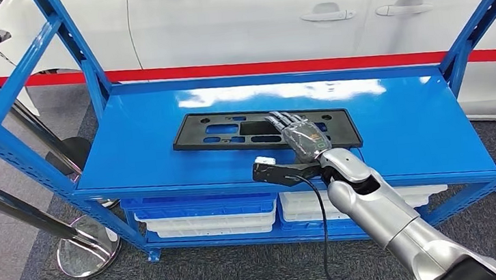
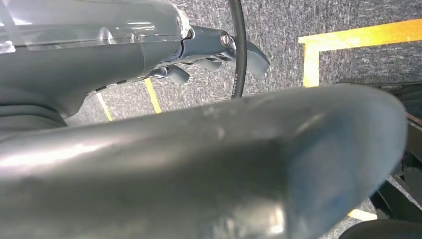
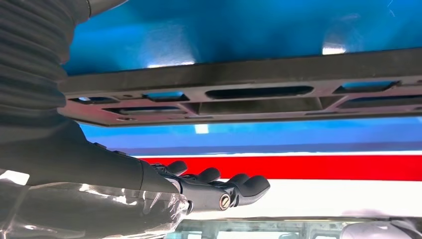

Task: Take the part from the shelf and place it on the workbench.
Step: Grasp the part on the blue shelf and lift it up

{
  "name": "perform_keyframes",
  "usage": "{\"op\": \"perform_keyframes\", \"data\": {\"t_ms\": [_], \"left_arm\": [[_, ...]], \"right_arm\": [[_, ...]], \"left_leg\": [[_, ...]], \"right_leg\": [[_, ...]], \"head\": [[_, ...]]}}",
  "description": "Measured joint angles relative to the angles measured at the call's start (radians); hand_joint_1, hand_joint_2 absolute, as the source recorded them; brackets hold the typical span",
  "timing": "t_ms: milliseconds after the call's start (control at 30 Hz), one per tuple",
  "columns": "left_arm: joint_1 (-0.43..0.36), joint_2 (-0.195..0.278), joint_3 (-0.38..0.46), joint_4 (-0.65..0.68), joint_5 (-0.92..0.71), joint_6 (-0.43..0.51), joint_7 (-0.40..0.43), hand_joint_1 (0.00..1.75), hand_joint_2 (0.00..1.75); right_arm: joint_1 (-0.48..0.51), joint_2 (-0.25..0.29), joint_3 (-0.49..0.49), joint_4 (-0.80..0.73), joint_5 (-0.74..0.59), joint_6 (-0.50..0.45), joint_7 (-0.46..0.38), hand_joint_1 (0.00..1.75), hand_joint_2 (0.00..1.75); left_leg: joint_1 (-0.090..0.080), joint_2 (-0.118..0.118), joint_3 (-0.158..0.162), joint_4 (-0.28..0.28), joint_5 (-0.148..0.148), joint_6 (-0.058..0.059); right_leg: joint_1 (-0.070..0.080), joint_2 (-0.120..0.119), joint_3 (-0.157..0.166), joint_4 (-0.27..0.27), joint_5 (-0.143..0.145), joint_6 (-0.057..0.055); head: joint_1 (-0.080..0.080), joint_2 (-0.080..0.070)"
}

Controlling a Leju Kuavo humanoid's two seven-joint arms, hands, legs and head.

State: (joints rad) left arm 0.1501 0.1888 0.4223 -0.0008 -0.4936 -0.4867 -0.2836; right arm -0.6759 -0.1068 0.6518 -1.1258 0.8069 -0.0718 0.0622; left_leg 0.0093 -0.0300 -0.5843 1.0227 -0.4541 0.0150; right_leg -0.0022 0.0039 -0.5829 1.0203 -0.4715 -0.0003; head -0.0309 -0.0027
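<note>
1. Blue shelf [image 1: 408,124] is being faced, a white car [image 1: 254,16] parked behind it.
2. Part [image 1: 231,131] is lying flat on the shelf, not yet lifted.
3. Right hand [image 1: 300,137] is being held over its right end, fingers straight and apart, gripping nothing.
4. Left hand [image 2: 209,52] is being hung over the floor, fingers held open, empty.
5. Grasping, lifting and placing are all being left undone.

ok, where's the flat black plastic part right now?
In the head view, the flat black plastic part lies on the blue metal shelf, about mid-shelf, with the right hand stretched over its right portion.
</note>
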Motion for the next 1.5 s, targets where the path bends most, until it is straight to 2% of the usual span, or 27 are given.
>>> {"op": "perform_keyframes", "data": {"t_ms": [433,833,1000,1200,1267,1300,1367,1500], "left_arm": [[-0.008,0.000,-0.012,0.000,-0.014,-0.010,-0.007,0.00,0.00],[-0.015,0.004,-0.026,0.000,-0.039,-0.012,-0.009,0.00,0.00],[-0.018,0.005,-0.027,0.000,-0.052,-0.012,-0.012,0.00,0.00],[-0.019,0.006,-0.027,0.000,-0.060,-0.012,-0.014,0.00,0.00],[-0.019,0.006,-0.027,0.000,-0.060,-0.012,-0.014,0.00,0.00],[-0.019,0.006,-0.027,0.000,-0.060,-0.012,-0.014,0.00,0.00],[-0.019,0.008,-0.027,0.000,-0.060,-0.014,-0.014,0.00,0.00],[-0.020,0.009,-0.027,0.000,-0.060,-0.016,-0.014,0.00,0.00]], "right_arm": [[-0.044,0.053,0.020,0.091,0.019,-0.020,0.006,0.00,1.75],[-0.111,0.069,0.008,0.280,0.102,-0.131,0.025,0.00,1.75],[-0.124,0.074,-0.006,0.343,0.153,-0.185,0.063,0.00,1.75],[-0.129,0.071,-0.033,0.402,0.169,-0.201,0.070,0.00,1.75],[-0.130,0.070,-0.039,0.416,0.173,-0.202,0.070,0.11,1.75],[-0.130,0.070,-0.041,0.422,0.175,-0.202,0.070,0.24,1.75],[-0.130,0.069,-0.043,0.431,0.177,-0.202,0.071,0.55,1.75],[-0.130,0.069,-0.044,0.445,0.178,-0.196,0.070,1.35,1.75]], "left_leg": [[0.000,0.000,0.000,0.000,0.000,0.000],[0.000,0.000,0.000,0.000,0.000,0.000],[0.000,0.000,0.000,0.000,0.000,0.000],[0.000,0.001,0.000,0.000,0.000,0.000],[0.000,0.001,0.001,0.000,0.000,0.000],[0.000,0.001,0.001,0.000,0.000,0.000],[0.000,0.001,0.001,0.000,0.000,0.000],[0.000,0.001,0.001,0.000,0.000,0.000]], "right_leg": [[0.000,0.000,0.000,0.000,0.000,0.000],[0.000,0.000,0.000,0.000,0.000,0.000],[0.000,0.000,0.000,0.000,0.000,0.000],[0.000,0.001,0.000,0.000,0.000,0.000],[0.000,0.001,0.000,0.000,0.000,0.000],[0.000,0.001,0.000,0.000,0.000,0.000],[0.000,0.001,0.000,0.000,0.000,0.000],[0.000,0.001,0.000,0.000,0.000,0.000]], "head": [[0.000,0.000],[0.000,0.000],[0.000,0.000],[0.000,0.000],[0.000,0.000],[0.000,0.000],[0.000,0.000],[0.000,0.000]]}}
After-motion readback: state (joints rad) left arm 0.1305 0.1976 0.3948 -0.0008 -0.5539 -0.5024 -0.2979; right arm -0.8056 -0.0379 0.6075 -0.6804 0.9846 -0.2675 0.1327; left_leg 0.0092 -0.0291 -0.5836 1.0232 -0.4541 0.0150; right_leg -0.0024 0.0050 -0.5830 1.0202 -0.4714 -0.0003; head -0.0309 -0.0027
